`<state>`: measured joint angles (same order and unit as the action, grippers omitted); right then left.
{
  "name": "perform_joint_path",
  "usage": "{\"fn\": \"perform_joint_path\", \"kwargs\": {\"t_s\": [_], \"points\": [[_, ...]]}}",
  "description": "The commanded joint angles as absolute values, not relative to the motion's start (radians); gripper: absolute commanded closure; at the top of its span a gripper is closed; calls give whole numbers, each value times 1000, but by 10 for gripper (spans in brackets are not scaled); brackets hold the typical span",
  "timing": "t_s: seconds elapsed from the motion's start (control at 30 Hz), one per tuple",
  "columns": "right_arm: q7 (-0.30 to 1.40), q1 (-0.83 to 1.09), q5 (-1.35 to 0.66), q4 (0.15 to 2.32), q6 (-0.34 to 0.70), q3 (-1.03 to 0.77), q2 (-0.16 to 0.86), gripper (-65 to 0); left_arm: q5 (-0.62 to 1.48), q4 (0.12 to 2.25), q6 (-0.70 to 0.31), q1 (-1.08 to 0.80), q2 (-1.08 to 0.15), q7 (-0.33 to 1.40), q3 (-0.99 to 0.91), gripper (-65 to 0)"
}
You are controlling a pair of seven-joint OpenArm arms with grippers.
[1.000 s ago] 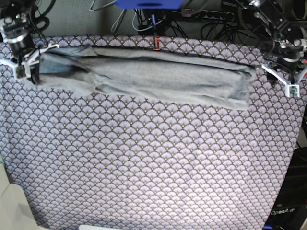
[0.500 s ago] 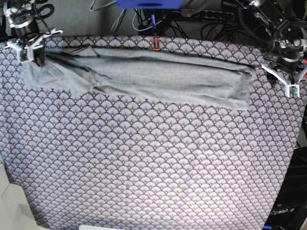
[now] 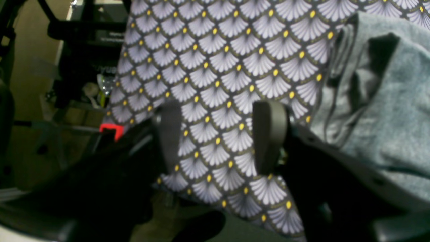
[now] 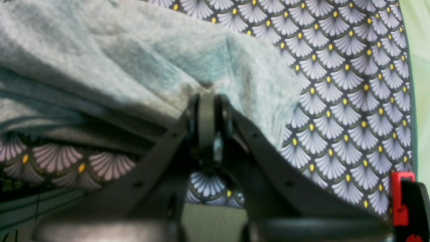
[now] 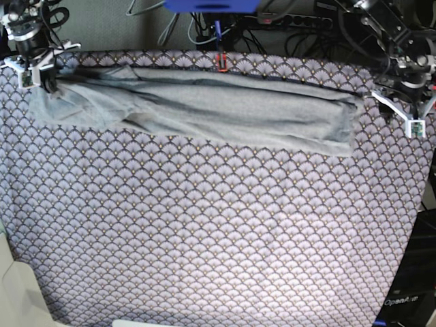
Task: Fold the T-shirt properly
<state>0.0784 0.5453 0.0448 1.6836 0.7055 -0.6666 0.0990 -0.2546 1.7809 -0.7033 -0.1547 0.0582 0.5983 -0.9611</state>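
Note:
The light grey T-shirt (image 5: 225, 105) lies as a long folded band along the far side of the table. In the base view my right gripper (image 5: 46, 80) is at the band's left end, shut on a pinch of the fabric. The right wrist view shows the T-shirt (image 4: 134, 50) bunched and lifted at the closed right gripper (image 4: 206, 101). My left gripper (image 5: 400, 112) stands open just off the band's right end. In the left wrist view, the left gripper (image 3: 218, 137) hovers over bare cloth, with the T-shirt (image 3: 386, 101) off to its right.
A purple scallop-patterned cloth (image 5: 218, 225) covers the table. A red clamp (image 5: 221, 61) sits at the far edge, and another red clamp (image 4: 399, 198) shows near the right gripper. Cables and stands crowd the space behind the table. The table's right edge lies close to the left gripper.
My right gripper has moved toward the far edge with the shirt's left end in it, and that end now lies wider. The left arm has not moved.

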Motion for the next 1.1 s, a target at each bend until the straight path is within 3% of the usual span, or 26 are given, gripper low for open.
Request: {"fn": "perform_joint_path", "kwargs": {"t_s": [0.0, 0.37, 0.43, 0.67, 0.73, 0.9, 1.07], "points": [[51, 538, 28, 1690, 698, -679, 113, 0, -246, 1794, -698, -151, 47, 575, -963, -332], [59, 513, 28, 1669, 698, -708, 108, 0, -246, 1794, -698, -151, 45, 575, -964, -332], [59, 515, 28, 1669, 698, -707, 108, -33, -246, 1794, -698, -151, 45, 575, -964, -332], [61, 519, 28, 1669, 698, -704, 107, -253, -246, 1794, -698, -151, 45, 575, -964, -332], [61, 521, 28, 1669, 698, -707, 107, -290, -246, 1794, -698, -151, 45, 575, -964, -332], [59, 538, 28, 1676, 698, -708, 110, -352, -246, 1788, -698, -151, 45, 575, -964, -332], [56, 532, 25, 1678, 698, -750, 113, -358, -240, 1785, -698, -142, 45, 575, -998, -333]]}}
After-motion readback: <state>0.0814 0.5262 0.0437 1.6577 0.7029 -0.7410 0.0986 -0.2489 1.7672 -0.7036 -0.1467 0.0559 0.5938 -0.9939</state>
